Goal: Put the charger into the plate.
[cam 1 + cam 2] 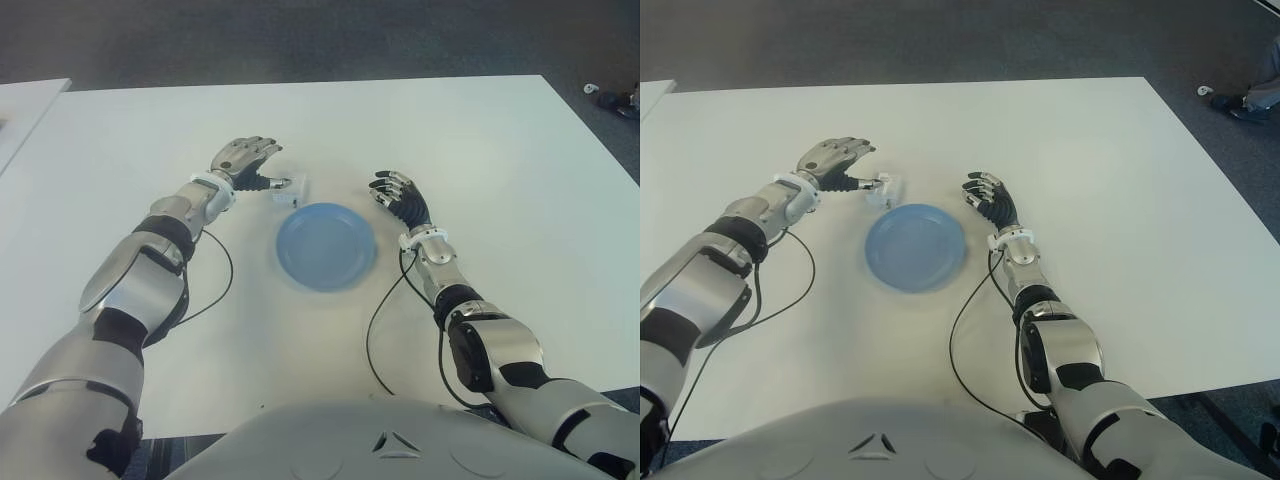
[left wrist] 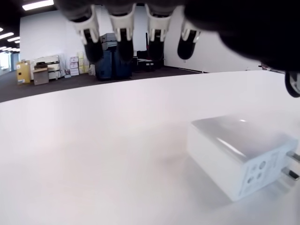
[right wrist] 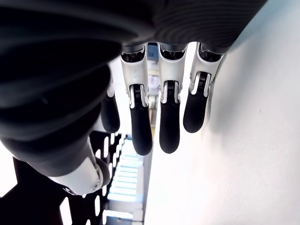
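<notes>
In the left eye view, you see the left hand (image 1: 246, 162) beside the charger (image 1: 291, 189), which lies on the white table (image 1: 480, 150) just behind the far rim of the blue plate (image 1: 327, 245). The hand comes from the left side, so the charger is between its fingertips and the plate; I judge this is convenient, because the way to the plate is then very short. The right hand (image 1: 398, 194) shows to the right of the plate, its fingers loosely extended and holding nothing. It looks idle.

In the right eye view, the same layout appears: the plate is empty, the charger is just outside it, and the left thumb reaches close to the charger. I cannot tell if it touches.

In the left wrist view, the charger (image 2: 239, 154) lies flat on the table with its metal prongs (image 2: 291, 165) pointing sideways. The fingers (image 2: 123, 28) hang above, spread and apart from it, so the hand is wide and grasps nothing yet. You probably must lower and close it first.

In the right wrist view, the fingers (image 3: 169, 117) are straight and relaxed next to the table surface, with nothing between them.
</notes>
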`<state>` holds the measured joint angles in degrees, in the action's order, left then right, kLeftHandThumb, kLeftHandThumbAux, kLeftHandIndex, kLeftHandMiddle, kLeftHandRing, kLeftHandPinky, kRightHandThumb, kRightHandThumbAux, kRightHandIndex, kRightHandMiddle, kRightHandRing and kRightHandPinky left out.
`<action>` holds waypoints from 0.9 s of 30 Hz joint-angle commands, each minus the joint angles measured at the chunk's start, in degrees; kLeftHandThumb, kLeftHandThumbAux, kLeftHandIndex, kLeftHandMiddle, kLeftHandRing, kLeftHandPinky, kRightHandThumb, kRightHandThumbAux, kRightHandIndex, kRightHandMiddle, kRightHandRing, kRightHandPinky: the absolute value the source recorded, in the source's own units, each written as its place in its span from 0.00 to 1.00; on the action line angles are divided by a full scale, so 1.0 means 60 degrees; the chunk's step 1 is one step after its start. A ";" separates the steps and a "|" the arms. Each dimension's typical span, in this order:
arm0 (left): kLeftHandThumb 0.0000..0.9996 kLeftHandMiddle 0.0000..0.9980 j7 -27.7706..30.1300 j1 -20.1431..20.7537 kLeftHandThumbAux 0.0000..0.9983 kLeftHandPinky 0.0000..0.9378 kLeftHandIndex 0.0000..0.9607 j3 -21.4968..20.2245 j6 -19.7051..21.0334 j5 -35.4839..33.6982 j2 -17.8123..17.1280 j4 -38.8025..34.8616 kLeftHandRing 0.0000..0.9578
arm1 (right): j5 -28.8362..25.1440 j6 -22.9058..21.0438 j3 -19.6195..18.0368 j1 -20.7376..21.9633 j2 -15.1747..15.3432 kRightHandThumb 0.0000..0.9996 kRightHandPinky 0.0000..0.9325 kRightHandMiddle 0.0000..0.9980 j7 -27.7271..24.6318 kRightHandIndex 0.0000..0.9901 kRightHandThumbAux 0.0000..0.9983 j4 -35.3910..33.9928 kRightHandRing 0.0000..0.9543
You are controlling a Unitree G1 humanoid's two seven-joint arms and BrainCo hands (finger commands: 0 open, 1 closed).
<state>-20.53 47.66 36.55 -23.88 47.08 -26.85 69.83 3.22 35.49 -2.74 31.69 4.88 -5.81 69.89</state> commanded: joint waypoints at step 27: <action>0.05 0.07 0.1816 -0.1948 0.51 0.11 0.00 -0.1663 -0.2509 -0.2177 -0.0768 -0.1717 0.09 | 0.0235 -0.0589 0.0164 -0.0618 -0.0235 0.00 0.35 0.43 0.0173 0.24 0.78 0.0538 0.43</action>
<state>-12.27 38.54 27.58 -37.04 35.24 -28.93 61.90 3.75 35.53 -2.38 31.69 4.45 -4.70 69.88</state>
